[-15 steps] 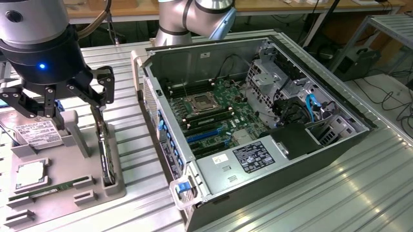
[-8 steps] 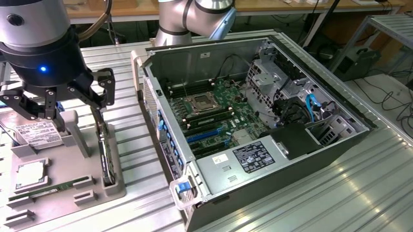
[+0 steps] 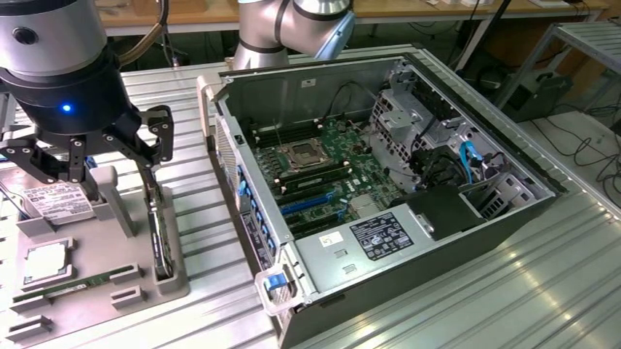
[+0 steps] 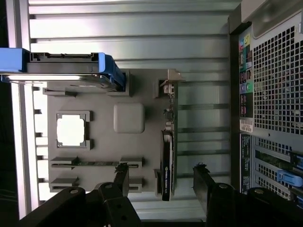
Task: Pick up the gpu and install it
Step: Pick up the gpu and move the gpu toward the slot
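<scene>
Gpu (image 3: 160, 240): thin, stiff, light card with a fragile board. Stands on edge in grey holder (image 4: 104, 142) on table (image 3: 214, 298). Best grasped across its flat faces. Pincer (image 3: 112, 163) wide open, poised above.

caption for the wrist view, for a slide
Open gripper over the gpu standing on edge in the gray tray.

Ribbed aluminium table top (image 3: 466, 305) spans scene, long parallel slats, bright overhead glare on ridges. Wooden bench (image 3: 417, 10) along far side. Metal-frame rack (image 3: 594, 35) at exterior view's right, dark box (image 3: 536, 94) under it. Pale grey floor (image 3: 587, 171), loose black cables (image 3: 582, 139) trailing over it. Wrist view: same slatted top, strong white reflection bands.
</scene>
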Available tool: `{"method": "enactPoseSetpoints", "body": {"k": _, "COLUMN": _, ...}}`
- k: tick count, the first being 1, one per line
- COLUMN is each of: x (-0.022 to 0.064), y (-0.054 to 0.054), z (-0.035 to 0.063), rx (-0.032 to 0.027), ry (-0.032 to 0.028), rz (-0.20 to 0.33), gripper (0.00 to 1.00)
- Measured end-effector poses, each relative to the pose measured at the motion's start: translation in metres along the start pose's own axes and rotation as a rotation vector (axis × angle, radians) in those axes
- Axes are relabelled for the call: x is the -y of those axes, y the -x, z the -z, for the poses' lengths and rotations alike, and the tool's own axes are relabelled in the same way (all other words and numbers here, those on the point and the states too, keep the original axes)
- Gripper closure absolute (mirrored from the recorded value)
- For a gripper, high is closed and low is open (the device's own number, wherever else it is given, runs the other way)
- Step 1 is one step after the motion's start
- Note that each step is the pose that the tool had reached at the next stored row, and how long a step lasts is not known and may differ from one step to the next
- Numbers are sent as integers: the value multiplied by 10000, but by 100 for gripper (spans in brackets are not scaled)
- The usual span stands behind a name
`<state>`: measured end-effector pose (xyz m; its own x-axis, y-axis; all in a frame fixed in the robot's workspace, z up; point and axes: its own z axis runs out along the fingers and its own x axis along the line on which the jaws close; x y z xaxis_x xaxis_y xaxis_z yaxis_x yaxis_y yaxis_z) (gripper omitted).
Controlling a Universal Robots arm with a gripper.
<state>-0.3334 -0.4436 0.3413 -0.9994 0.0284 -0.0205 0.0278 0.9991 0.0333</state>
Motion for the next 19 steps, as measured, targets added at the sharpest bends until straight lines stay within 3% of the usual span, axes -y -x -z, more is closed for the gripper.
{"method": "enactPoseSetpoints", "body": {"k": 19, "x": 58, "y": 0, "z": -70, "rx": -2, "ry": 0, "rz": 44, "gripper": 34}}
